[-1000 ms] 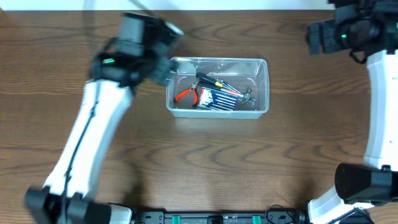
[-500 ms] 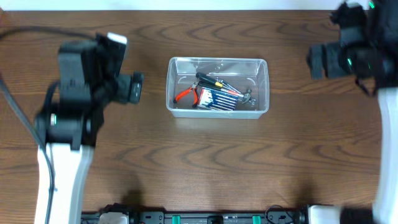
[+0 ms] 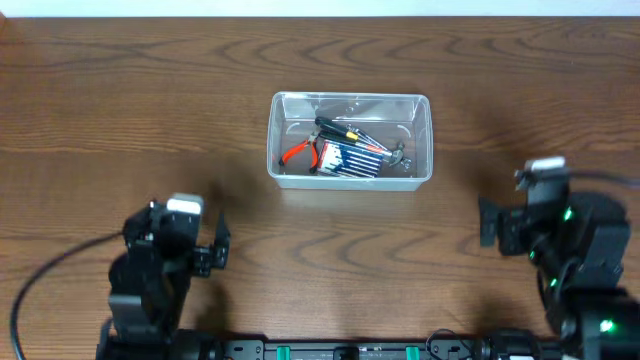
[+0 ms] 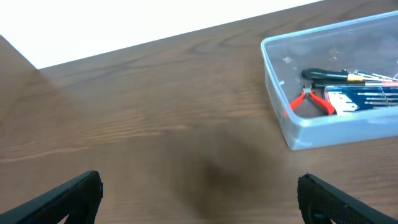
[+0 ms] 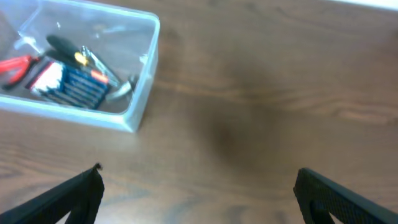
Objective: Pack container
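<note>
container (image 3: 349,139) is sitting on the wooden table (image 3: 120,110), holding red-handled pliers (image 3: 299,153), a black-handled screwdriver (image 3: 335,127), a blue case of bits (image 3: 350,160) and a small hammer (image 3: 399,157). left gripper (image 3: 213,249) is hanging well clear of the container on its near left side, fingers spread wide and gripping nothing. right gripper (image 3: 490,224) is hanging well clear on the container's near right side, likewise spread wide and empty.
</note>
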`<state>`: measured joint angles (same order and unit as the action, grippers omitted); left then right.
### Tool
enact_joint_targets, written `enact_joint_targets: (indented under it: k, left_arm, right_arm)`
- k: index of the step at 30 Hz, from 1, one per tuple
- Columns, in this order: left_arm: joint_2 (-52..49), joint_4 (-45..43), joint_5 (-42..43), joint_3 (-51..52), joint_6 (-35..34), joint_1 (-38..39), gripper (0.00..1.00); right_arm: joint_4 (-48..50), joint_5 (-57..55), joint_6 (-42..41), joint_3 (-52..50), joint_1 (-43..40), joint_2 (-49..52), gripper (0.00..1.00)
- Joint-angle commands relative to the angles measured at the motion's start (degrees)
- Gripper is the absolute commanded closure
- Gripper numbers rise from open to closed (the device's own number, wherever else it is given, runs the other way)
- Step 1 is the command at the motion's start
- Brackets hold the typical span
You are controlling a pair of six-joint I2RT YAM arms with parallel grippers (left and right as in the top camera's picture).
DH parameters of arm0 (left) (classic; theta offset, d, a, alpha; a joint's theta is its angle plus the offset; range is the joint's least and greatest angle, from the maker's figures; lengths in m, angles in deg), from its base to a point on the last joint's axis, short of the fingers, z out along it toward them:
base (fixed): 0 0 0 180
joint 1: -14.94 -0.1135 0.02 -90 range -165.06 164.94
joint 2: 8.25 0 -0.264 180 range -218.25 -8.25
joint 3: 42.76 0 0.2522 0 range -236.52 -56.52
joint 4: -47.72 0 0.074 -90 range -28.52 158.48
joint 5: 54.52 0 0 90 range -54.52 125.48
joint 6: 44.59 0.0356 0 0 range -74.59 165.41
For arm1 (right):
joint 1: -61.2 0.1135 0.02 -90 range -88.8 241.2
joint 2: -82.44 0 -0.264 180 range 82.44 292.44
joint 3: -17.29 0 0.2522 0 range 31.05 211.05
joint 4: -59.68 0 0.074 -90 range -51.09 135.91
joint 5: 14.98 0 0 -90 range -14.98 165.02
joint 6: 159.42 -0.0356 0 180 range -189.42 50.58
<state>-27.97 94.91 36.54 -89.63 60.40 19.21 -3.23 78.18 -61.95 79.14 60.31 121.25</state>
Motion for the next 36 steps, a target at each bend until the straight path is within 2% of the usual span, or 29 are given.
enact_joint_targets:
  k: [1, 8, 16, 30, 32, 36]
  left_arm:
    - [5.55, -0.20, -0.70, 2.58, -0.48, -0.09, 0.02]
    - [7.13, 0.35, -0.68, 2.67, -0.50, -0.09, 0.02]
    - [7.13, 0.37, -0.68, 2.67, -0.50, -0.09, 0.02]
    - [7.13, 0.37, -0.68, 2.67, -0.50, -0.09, 0.02]
    - [7.13, 0.37, -0.68, 2.67, -0.50, -0.09, 0.02]
    - [7.13, 0.37, -0.68, 2.67, -0.50, -0.09, 0.02]
  right_arm:
    - [0.98, 0.11, -1.66, -6.03, -0.52, -3.65, 0.01]
    - [-4.44, 0.09, -1.66, -11.63, -0.52, -3.93, 0.01]
    - [-10.58, 0.09, -1.64, -11.85, -0.52, -3.93, 0.01]
    - [-10.60, -0.33, -1.60, -11.85, -0.55, -4.46, 0.01]
    - [-9.62, -4.66, -1.62, -11.85, -0.74, -6.49, 0.01]
    - [-4.66, -0.98, -1.64, -12.26, -0.68, -15.91, 0.01]
